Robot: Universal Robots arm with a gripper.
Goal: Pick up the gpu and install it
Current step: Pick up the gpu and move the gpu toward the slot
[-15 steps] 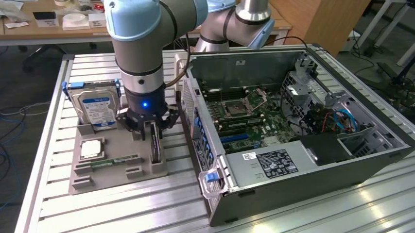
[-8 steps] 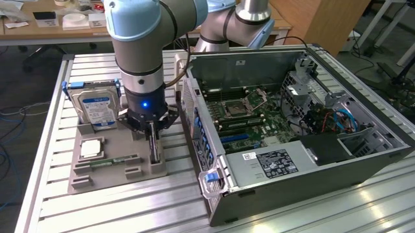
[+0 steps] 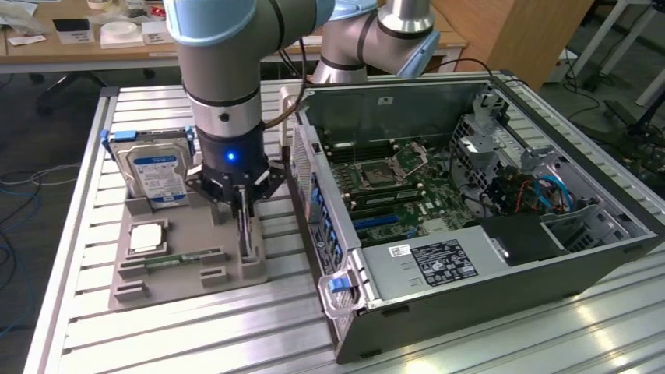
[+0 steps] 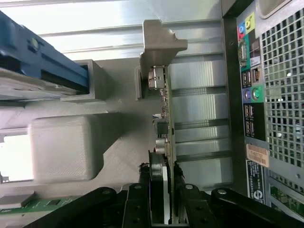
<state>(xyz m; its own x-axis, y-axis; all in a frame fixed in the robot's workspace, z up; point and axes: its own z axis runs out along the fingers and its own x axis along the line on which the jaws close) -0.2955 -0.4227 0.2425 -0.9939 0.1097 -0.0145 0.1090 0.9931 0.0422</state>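
The gripper (image 4: pixel 164 173) is clamping the gpu (image 4: pixel 166 107), which is standing on edge in a grey tray (image 3: pixel 171 287).

Its jaws are pressing against both faces of the card, one finger (image 4: pixel 142 194) on each side. The tray is resting on a slatted metal table (image 3: pixel 156 336), just beside an open computer case (image 3: pixel 582 257) on the exterior view's right. A hard drive (image 3: pixel 154 173) is standing upright at the tray's far end. Beyond the table, a wooden desk (image 3: pixel 62 51) is carrying small boxes, and cables (image 3: pixel 15 181) are lying on the floor.
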